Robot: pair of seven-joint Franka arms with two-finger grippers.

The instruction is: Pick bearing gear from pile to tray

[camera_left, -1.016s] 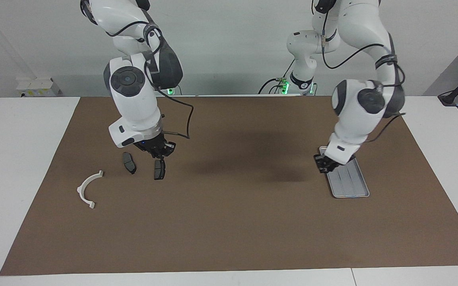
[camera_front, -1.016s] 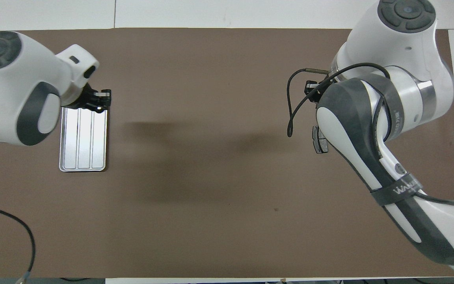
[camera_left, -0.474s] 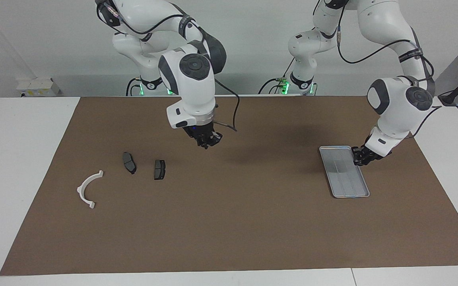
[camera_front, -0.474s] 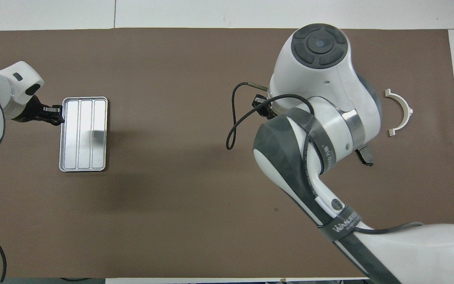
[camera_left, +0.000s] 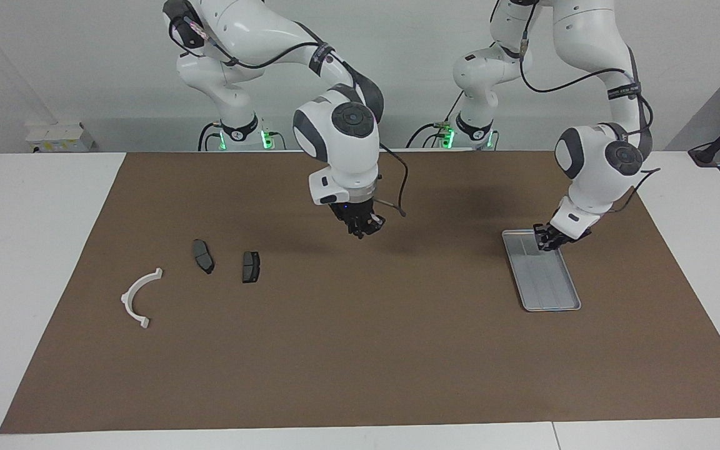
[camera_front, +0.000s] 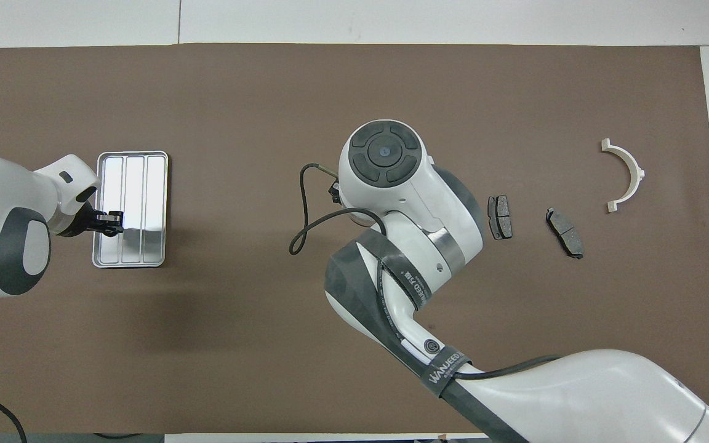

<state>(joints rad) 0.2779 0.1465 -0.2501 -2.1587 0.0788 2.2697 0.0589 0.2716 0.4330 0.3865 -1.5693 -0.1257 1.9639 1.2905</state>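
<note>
The ridged silver metal tray [camera_left: 541, 275] lies toward the left arm's end of the worktop [camera_left: 347, 350]; the left hand [camera_left: 548, 240] hangs over its rim — grip unclear. White half-ring bracket [camera_left: 140, 297] and two dark pads [camera_left: 227, 261] lie apart. The right hand [camera_left: 362, 227], clenched, hangs mid-worktop.

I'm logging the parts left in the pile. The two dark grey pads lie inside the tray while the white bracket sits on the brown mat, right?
Not quite. The two dark grey pads lie on the brown mat near the white bracket, toward the right arm's end. The tray holds no pads, as the facing view shows.
</note>
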